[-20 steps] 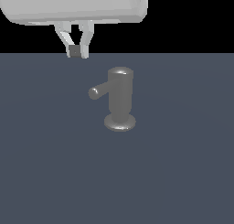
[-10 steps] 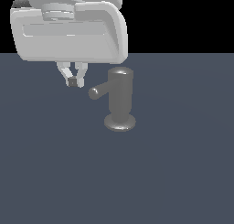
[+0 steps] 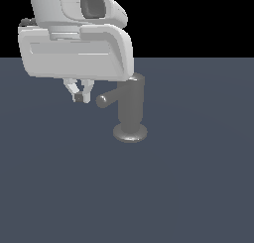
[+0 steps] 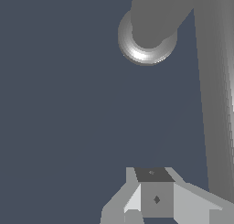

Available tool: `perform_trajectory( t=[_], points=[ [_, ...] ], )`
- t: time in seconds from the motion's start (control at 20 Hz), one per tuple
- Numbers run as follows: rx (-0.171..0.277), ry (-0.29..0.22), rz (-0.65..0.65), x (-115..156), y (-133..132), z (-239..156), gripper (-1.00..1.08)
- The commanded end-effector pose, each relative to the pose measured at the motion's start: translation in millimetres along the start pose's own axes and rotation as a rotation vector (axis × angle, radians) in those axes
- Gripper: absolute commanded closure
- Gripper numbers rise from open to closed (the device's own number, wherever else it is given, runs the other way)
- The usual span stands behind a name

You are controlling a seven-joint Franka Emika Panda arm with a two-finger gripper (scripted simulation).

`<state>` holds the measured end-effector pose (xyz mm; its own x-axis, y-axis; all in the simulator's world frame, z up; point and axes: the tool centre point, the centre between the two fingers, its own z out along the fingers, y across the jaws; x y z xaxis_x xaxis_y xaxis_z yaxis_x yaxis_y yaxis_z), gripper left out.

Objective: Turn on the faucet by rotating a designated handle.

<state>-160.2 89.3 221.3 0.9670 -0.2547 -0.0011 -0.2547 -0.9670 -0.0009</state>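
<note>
Exterior, progress: no contact made; gripper is seen just off the handle tip, on the exterior view's left. Rotation judged not yet begun.
Exterior, jaws: pressed together, nothing held.
Exterior, faucet: upright on the counter, mid-scene; grey metal, flared base, handle projecting sideways near the top.
Wrist, gripper: jaws closed, empty.
Wrist, faucet: seen from above, apart from the gripper.
</note>
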Motion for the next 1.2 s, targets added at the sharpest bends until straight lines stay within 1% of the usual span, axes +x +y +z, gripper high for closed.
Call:
perform_trajectory(
  t=[0.0, 0.15, 1.15],
  points=[
    [0.0, 0.001, 0.001, 1, 0, 1, 1.08],
    [0.0, 0.001, 0.001, 1, 0, 0, 1.08],
    [0.0, 0.001, 0.001, 17, 101, 0, 1.08]
  ],
)
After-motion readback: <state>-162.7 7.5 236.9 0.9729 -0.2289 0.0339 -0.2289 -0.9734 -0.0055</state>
